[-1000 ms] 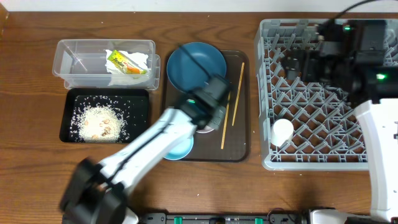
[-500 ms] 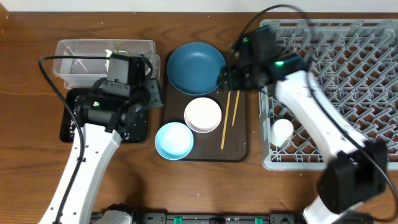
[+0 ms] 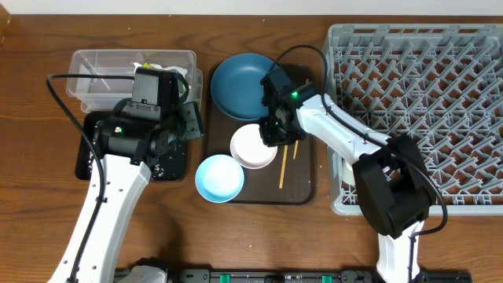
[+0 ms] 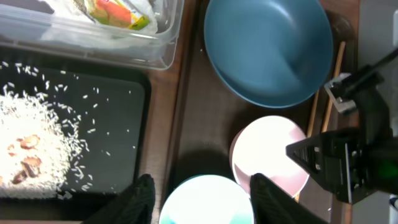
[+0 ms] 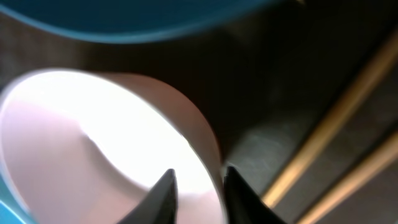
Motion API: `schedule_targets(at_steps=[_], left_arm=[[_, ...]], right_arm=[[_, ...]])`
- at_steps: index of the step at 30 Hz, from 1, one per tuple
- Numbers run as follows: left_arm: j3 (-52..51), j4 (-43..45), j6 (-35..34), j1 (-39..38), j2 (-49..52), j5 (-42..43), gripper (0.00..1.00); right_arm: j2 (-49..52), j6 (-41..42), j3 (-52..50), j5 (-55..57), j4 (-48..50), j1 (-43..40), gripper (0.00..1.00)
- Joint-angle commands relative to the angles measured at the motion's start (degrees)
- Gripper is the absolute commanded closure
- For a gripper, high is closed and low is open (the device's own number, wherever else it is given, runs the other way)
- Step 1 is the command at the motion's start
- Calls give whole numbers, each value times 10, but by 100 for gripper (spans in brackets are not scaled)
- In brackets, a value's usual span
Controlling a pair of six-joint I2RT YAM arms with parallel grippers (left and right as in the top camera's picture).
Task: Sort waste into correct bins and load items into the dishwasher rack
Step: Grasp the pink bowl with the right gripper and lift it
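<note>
1. Position. The right claw (image 3: 271,132) is at the right edge of the cream bowl (image 3: 253,146). The bowl sits upright on the brown tray (image 3: 302,192), with the dark-blue bowl (image 3: 240,82) on its far side and the light-blue bowl (image 3: 218,178) to its near left.
2. Claw state. In the right wrist view the 2 fingers are parted and straddle the rim, 1 inside the bowl and 1 outside. No pinch shows, so treat the claw as released.
3. Axis. The bowl is round, so only the rim passing between the fingers matters.
4. Room. The 2 chopsticks (image 3: 296,118) lie just right of the outer finger, with their long axis running near to far. Closing or lifting may drag them.
5. Route. The rack (image 3: 409,102) stands to the right, beside the tray, and the right arm is nearer to it. Lift clear of the rack wall before moving across.
6. The left claw (image 4: 205,186) hangs released and empty, left of the tray.
</note>
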Motion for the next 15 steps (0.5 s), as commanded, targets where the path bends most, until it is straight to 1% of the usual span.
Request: schedule_targets(at_steps=[1, 2, 3, 9, 11, 15], left_arm=[[7, -10, -1, 2, 3, -6, 30], [7, -10, -1, 2, 3, -6, 26], [7, -10, -1, 2, 3, -6, 22], [7, -10, -1, 2, 3, -6, 18], [7, -10, -1, 2, 3, -6, 16], [7, -10, -1, 2, 3, -6, 14]], right_arm=[[1, 10, 0, 42, -4, 4, 90], [0, 10, 0, 43, -5, 4, 93], [0, 10, 0, 42, -6, 3, 99], [-31, 10, 2, 43, -35, -2, 99], [-59, 10, 2, 48, -46, -8, 99], [-147, 10, 2, 74, -57, -31, 99]])
